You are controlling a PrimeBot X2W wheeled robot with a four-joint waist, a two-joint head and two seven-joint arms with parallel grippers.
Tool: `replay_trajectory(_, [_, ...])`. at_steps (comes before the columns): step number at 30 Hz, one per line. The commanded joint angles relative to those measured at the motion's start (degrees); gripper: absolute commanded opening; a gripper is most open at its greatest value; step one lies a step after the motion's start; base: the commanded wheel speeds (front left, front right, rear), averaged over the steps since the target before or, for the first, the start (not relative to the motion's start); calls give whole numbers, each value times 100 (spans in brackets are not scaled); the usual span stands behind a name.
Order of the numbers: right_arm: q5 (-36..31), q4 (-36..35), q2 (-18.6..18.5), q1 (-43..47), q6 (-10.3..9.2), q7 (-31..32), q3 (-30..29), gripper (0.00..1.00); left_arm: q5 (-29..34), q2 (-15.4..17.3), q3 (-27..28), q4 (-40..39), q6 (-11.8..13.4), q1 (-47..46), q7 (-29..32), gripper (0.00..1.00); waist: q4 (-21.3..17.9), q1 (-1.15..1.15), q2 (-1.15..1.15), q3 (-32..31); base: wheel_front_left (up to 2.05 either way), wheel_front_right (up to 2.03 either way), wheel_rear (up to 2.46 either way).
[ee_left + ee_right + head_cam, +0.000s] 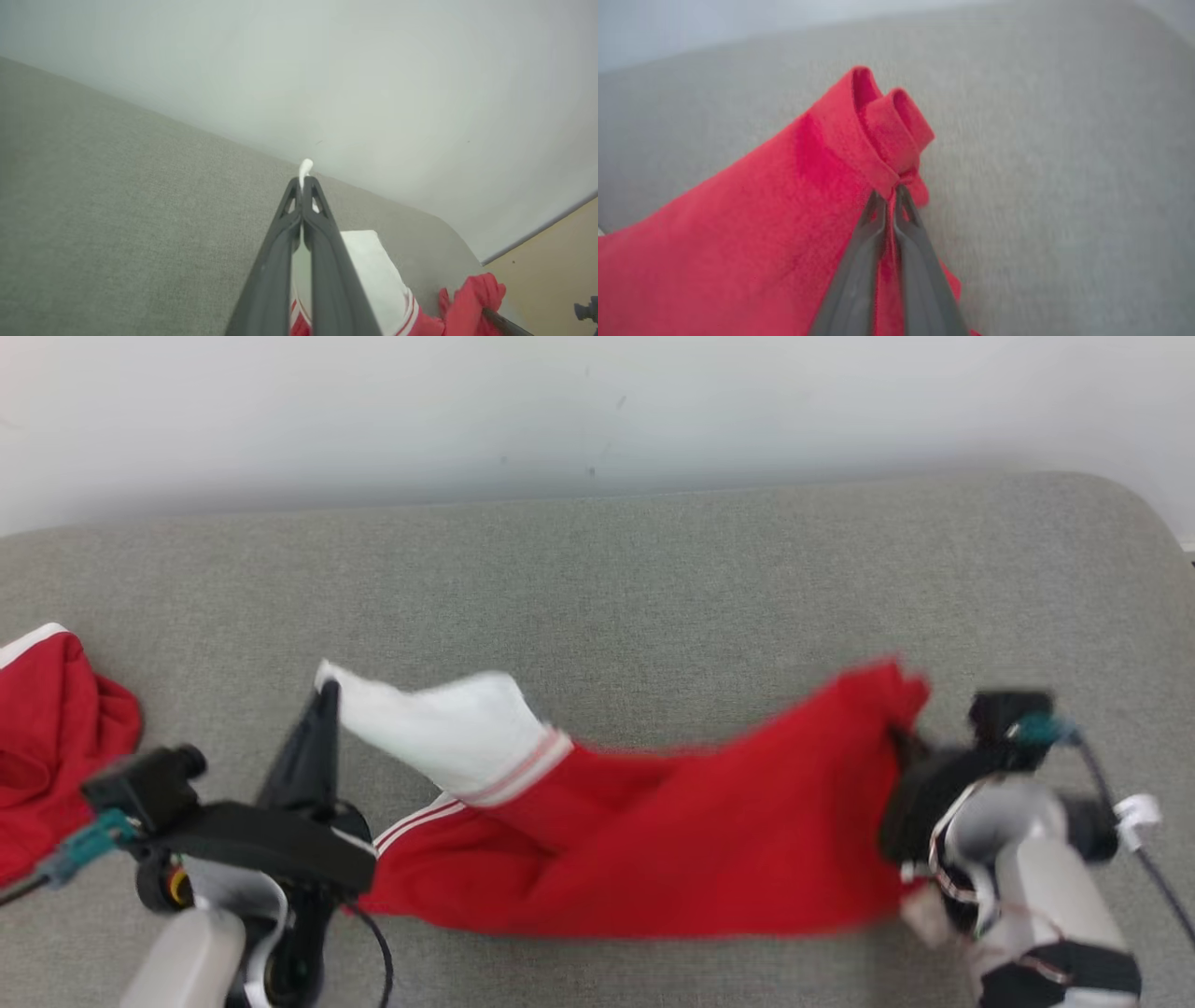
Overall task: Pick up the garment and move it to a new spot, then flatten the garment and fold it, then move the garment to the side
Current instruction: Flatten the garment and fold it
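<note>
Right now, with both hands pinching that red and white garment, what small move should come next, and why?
Probably ease the two hands apart. The left hand is shut on the white end, the right hand on a red corner, yet the garment sags rumpled between them; tension should smooth it over the grey cushion.

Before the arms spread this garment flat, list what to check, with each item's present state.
1. Left gripper shut on the white sleeve tip: ok.
2. Right gripper shut on the red edge of the garment: ok.
3. Garment lying flat between the two grips: not ok, it is bunched and creased.
4. Bare gray cushion beyond the garment to spread on: ok.
5. Second red garment at the left, apart from the held one: ok.
6. Number of layers in the right grip: cannot tell; the edge is rolled there.
</note>
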Motion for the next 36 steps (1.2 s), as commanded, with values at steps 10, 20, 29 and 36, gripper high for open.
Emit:
replay_trajectory(10, [-251,-791,-21,93,-13,-1672,-140,0,-17,-27,225,-540,-271,-24,-564,0,41,-1,-1,-282,0,0,0])
replay_trajectory(20, [179,-1122,-27,1837,-13,9,-833,100,-652,65,213,-853,-223,1715,-290,0,178,-1,-1,-316,0,0,0])
replay_trajectory(29, [31,-2834,-11,1875,-12,1088,-1285,100,-583,-85,-32,-711,-245,2093,-334,0,353,-1,-1,-320,0,0,0])
replay_trajectory(36, [-293,-2487,-58,998,-12,1859,-583,100,-505,-192,-200,-505,-316,1866,-327,0,520,-1,-1,-158,0,0,0])
